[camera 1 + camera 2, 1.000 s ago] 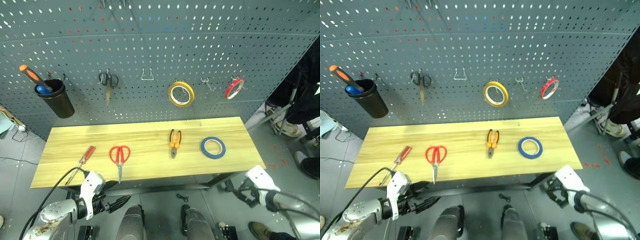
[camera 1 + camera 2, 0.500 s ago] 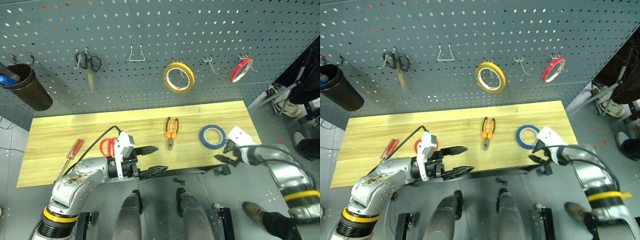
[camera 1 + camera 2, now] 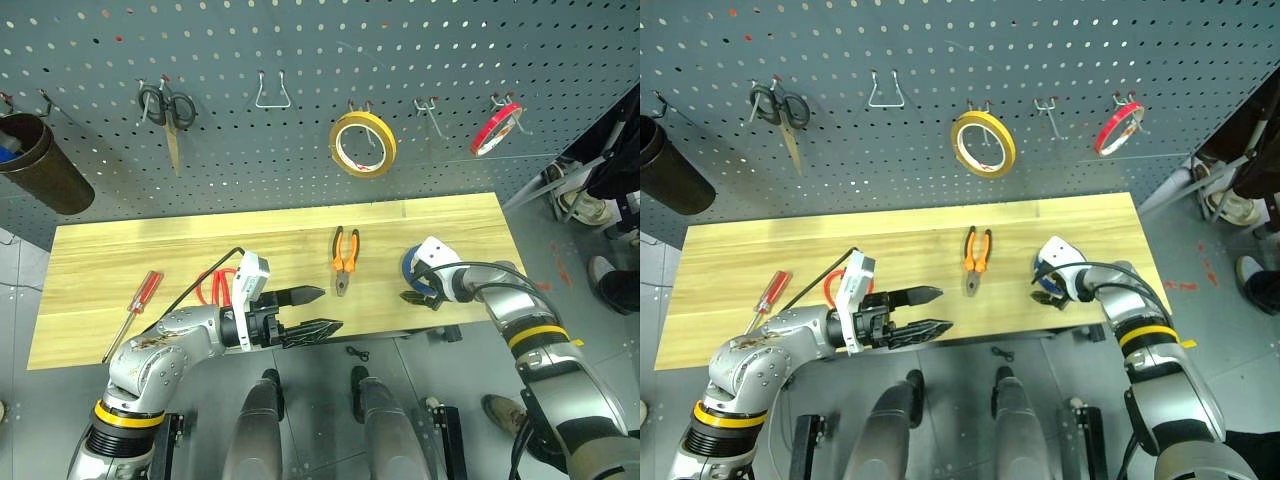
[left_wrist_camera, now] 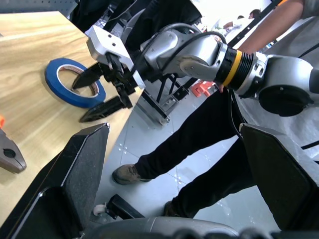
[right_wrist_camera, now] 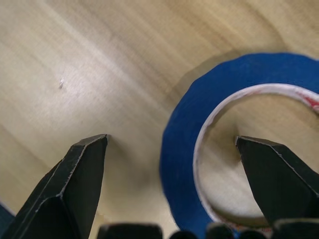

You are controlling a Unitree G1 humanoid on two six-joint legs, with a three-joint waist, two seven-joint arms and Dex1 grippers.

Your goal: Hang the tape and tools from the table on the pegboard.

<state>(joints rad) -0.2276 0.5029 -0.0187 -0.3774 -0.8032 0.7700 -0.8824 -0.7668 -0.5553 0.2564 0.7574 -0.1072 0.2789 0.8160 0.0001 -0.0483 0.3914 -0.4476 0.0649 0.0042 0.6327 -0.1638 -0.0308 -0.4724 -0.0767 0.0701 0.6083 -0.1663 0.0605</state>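
Note:
The blue tape (image 5: pixel 179 149) lies flat at the right end of the table (image 3: pixel 150 255). My right gripper (image 5: pixel 169 139) is open and straddles the roll's near rim, one finger in its hole and one outside, as the left wrist view also shows on the tape (image 4: pixel 55 74). The orange-and-black pliers (image 3: pixel 344 260) lie mid-table and the red-handled screwdriver (image 3: pixel 135 315) lies at the left. My left gripper (image 3: pixel 320 310) is open and empty, pointing right along the front edge. It partly hides the red scissors (image 3: pixel 210 290). The pegboard (image 3: pixel 300 40) rises behind the table.
On the pegboard hang dark scissors (image 3: pixel 165 105), a yellow roll (image 3: pixel 362 143), a red roll (image 3: pixel 497 128) and a black cup (image 3: pixel 35 175). Two bare hooks (image 3: pixel 270 90) (image 3: pixel 430 105) stick out. A person's legs (image 4: pixel 199 149) stand off the table's right end.
My right gripper came forward and left from below the table edge onto the blue tape. My left gripper rose to the table's front edge. The camera tilted down.

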